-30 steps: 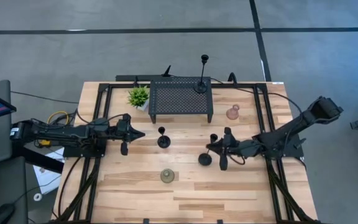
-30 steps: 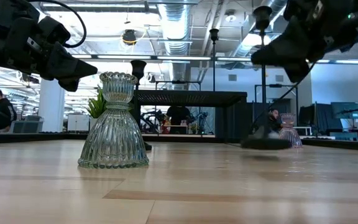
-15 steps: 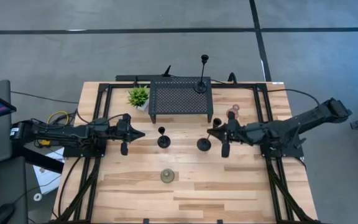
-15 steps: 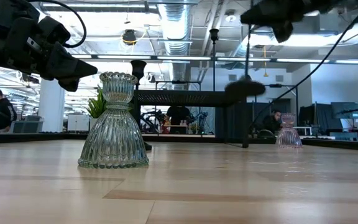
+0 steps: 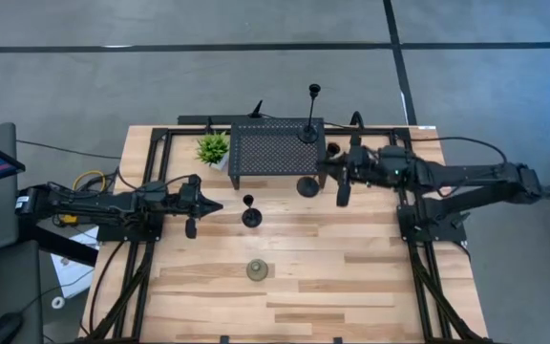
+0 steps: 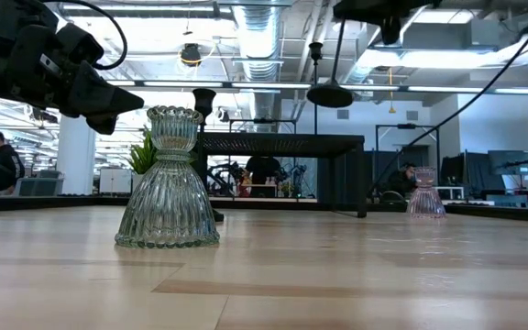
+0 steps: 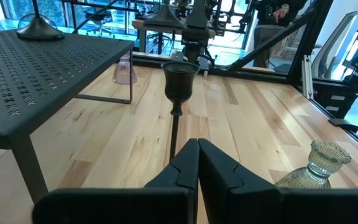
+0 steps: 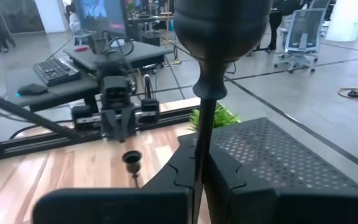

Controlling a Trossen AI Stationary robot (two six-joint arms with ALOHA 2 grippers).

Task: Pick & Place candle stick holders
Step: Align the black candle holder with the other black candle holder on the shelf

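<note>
My right gripper (image 5: 325,172) is shut on a black candle stick holder (image 5: 309,184), held in the air by the right end of the black perforated stand (image 5: 277,151). A tall black holder (image 5: 310,129) stands on the stand's top. A short black holder (image 5: 251,214) stands by its round base on the table, just right of my shut, empty left gripper (image 5: 216,206). The olive-green glass holder (image 5: 257,270) stands near the table's middle front. The pinkish glass holder (image 6: 426,203) shows in the low view; my right arm hides it from above. My right gripper pinches the black holder's thin stem (image 8: 202,134) between its two fingers, a little below the cup (image 8: 222,25). The fingers come level from the table's right and lie across the stem. The holder is lifted clear, nearly upright, its round base (image 6: 330,94) hanging below.
A small green potted plant (image 5: 213,147) stands at the stand's left end. Dark frame rails (image 5: 153,172) run along both table sides. Bare wood lies along the front half of the table (image 5: 351,287). People and desks show in the room beyond.
My right gripper has gone up and toward the table's far edge, to the stand's right end, still shut on the black holder. The holder has been lifted clear of the table and carried along upright.
</note>
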